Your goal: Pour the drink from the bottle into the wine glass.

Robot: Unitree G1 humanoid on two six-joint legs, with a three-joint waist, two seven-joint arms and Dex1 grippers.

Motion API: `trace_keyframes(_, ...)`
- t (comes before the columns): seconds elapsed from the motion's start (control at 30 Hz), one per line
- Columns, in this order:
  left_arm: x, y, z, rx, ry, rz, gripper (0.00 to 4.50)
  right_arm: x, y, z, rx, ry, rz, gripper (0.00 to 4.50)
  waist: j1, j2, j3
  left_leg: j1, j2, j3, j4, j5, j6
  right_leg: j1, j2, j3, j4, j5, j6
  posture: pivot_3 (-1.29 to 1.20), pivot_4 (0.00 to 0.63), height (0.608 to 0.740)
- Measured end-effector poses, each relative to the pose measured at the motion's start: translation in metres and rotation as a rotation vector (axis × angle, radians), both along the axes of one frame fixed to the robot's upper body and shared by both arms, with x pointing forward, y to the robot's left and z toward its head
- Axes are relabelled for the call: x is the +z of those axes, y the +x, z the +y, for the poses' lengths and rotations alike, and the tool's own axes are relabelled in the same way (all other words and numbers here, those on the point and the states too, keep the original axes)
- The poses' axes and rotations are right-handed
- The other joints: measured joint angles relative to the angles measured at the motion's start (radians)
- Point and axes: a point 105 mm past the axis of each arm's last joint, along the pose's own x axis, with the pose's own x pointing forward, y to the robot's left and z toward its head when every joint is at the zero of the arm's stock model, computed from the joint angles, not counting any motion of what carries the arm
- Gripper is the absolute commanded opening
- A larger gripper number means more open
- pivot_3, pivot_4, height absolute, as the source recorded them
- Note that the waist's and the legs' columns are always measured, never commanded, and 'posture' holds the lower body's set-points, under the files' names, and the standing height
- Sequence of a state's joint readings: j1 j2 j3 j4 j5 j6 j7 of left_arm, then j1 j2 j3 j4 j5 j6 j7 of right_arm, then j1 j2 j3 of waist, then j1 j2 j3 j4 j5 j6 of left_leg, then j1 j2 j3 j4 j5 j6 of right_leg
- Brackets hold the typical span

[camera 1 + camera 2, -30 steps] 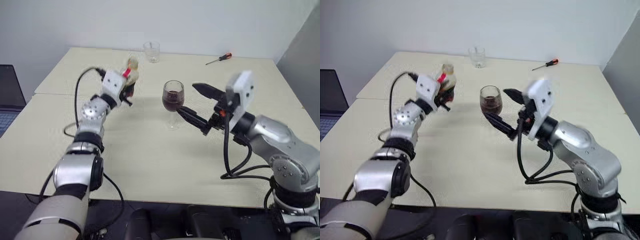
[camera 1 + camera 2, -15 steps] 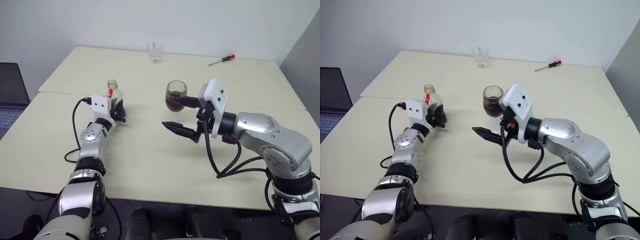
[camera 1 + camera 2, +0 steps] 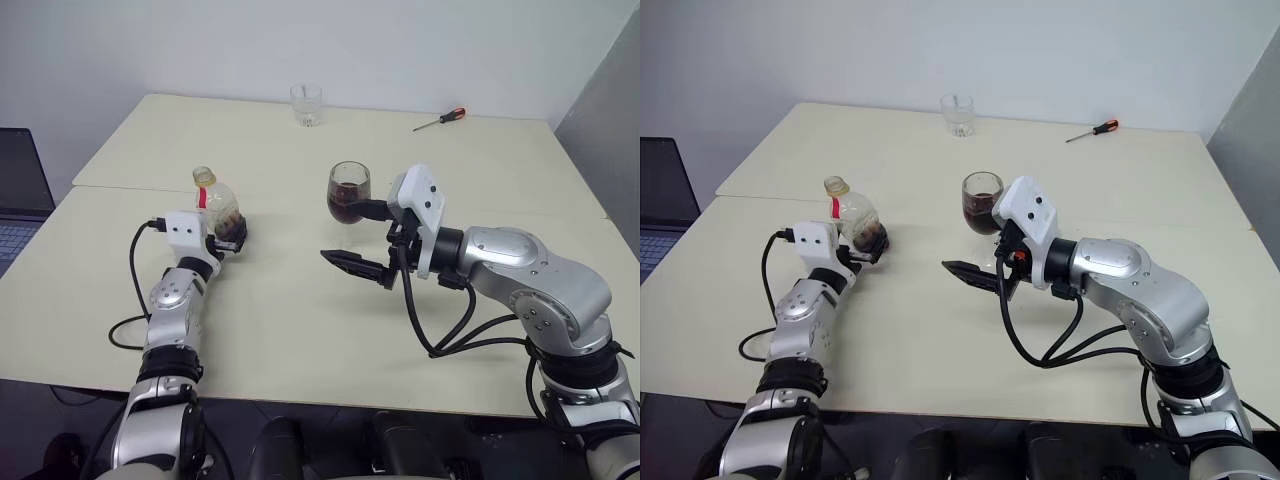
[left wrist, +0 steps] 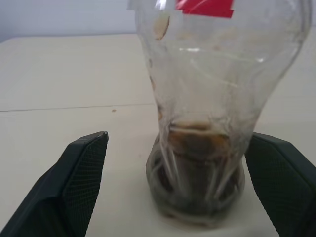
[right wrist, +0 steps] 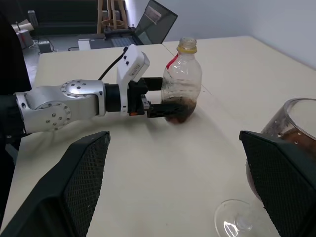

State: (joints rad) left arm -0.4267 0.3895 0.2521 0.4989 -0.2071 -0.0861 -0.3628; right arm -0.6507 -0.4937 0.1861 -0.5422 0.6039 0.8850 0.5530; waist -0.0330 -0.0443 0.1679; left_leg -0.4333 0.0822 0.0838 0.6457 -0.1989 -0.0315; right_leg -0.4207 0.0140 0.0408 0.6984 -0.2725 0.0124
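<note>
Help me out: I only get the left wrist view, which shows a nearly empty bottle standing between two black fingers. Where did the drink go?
Observer: Into the wine glass. It stands on the table with the dark drink in its bowl.
Operator: Is anything holding that glass?
Observer: Nothing grips it. The right gripper is right beside it with its fingers spread wide. I cannot tell whether one finger touches the glass.
Operator: Is anything else on the table?
Observer: A short clear tumbler and a screwdriver, both near the far edge.
</note>
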Motion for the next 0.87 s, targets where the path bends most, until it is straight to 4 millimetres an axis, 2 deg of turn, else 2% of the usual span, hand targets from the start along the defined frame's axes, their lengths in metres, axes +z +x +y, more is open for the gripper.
trace_keyframes(0.2,-0.003,-0.035,0.024,-0.022,0.009,0.078,4.48,0.002,-0.002,-0.003,0.03,-0.004,-0.013,4.5,0.001,0.0,0.0,0.0,0.0,0.0,0.0,0.0,0.0,0.0,0.0,-0.001,0.0,0.0,0.0,0.0,0.15,0.74)
trace_keyframes(0.27,0.003,-0.04,0.027,-0.072,0.033,0.103,4.48,0.001,0.0,-0.009,0.026,-0.025,-0.008,4.5,0.002,0.0,0.0,0.0,0.0,0.0,0.0,0.0,0.0,0.0,0.0,-0.001,0.0,0.0,0.0,0.0,0.15,0.74)
trace_keyframes(0.4,0.039,-0.049,0.029,-0.215,0.059,0.105,4.48,0.001,0.004,-0.024,0.014,-0.063,-0.003,4.5,0.005,-0.001,0.0,0.0,0.0,0.0,0.0,0.0,0.0,0.0,-0.001,-0.001,-0.001,-0.001,-0.001,0.0,0.15,0.74)
trace_keyframes(0.47,0.058,-0.055,0.019,-0.327,0.085,0.12,4.48,0.0,0.005,-0.032,0.017,-0.097,-0.003,4.5,0.005,-0.001,0.0,0.0,0.0,0.0,-0.001,0.0,0.0,0.0,-0.002,-0.001,-0.001,-0.001,-0.001,0.0,0.15,0.74)
trace_keyframes(0.6,0.11,-0.064,-0.006,-0.517,0.159,0.097,4.48,0.006,0.013,-0.056,-0.017,-0.117,-0.011,4.5,0.004,-0.001,0.0,0.001,-0.001,0.0,-0.001,0.0,0.0,0.0,-0.001,-0.001,-0.001,-0.003,-0.002,0.0,0.15,0.74)
trace_keyframes(0.73,0.135,-0.071,-0.017,-0.618,0.223,0.112,4.48,0.01,0.021,-0.086,-0.064,-0.119,0.001,4.5,0.003,0.0,0.0,0.001,0.0,0.0,-0.002,0.0,0.0,0.0,0.0,-0.001,-0.001,-0.003,-0.003,0.0,0.15,0.74)
trace_keyframes(0.87,0.154,-0.075,-0.023,-0.673,0.247,0.103,4.48,-0.002,0.025,-0.109,-0.097,-0.152,0.046,4.5,0.001,0.0,0.001,0.001,0.0,0.0,-0.002,0.0,0.0,0.0,0.001,0.0,-0.001,-0.004,-0.003,0.0,0.15,0.74)
